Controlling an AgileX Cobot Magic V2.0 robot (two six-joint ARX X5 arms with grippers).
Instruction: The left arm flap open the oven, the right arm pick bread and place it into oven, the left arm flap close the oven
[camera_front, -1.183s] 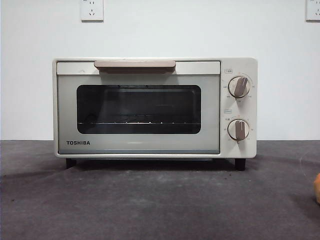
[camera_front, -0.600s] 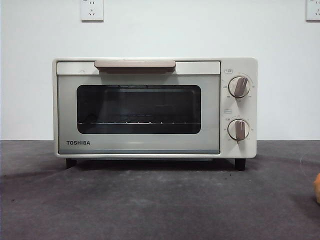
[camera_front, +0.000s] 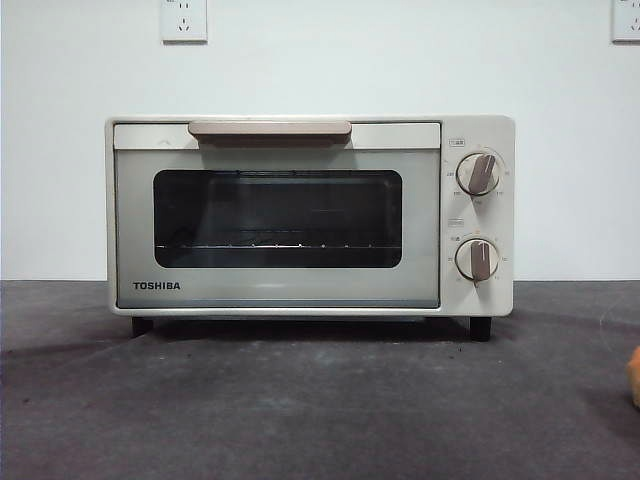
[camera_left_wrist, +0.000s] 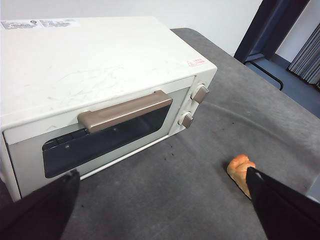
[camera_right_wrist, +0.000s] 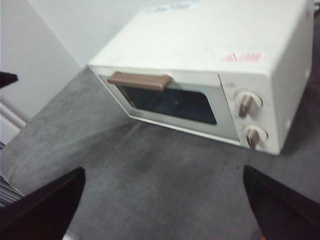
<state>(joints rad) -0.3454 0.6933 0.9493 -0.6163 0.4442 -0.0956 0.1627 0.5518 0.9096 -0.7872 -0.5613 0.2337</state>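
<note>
Reading the door: TOSHIBA in black on the shut oven
Bread: on the grey mat, right of the oven
Left gripper: jaws wide, empty
Right gripper: jaws wide, empty

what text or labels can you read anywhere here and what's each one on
"TOSHIBA": lower left of the oven door.
Small marks above and around the two knobs: too small to read.
White label strip and red-printed sticker on the oven top: blurred, unreadable.
</note>
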